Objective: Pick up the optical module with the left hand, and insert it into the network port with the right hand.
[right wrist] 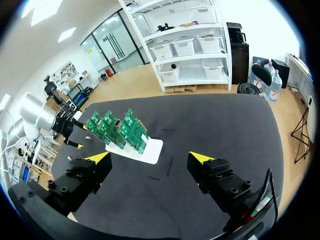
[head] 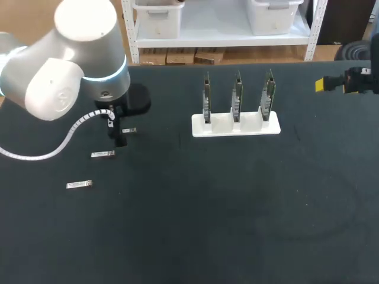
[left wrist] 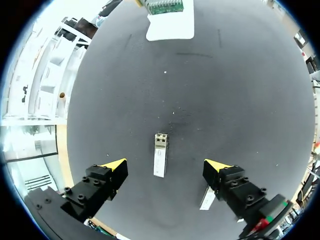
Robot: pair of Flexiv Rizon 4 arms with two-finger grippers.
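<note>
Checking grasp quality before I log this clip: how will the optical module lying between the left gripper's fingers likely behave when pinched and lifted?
The optical module looks like a slim metal-cased bar: probably rigid and light. Lying flat with flat sides, it should not roll, though an off-centre touch from the open left gripper might spin it on the table.

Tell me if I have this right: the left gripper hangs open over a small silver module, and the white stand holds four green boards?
Not quite. The head view shows the white stand holds three green boards, not four. The rest is right: the left gripper hangs open over a small silver module.
</note>
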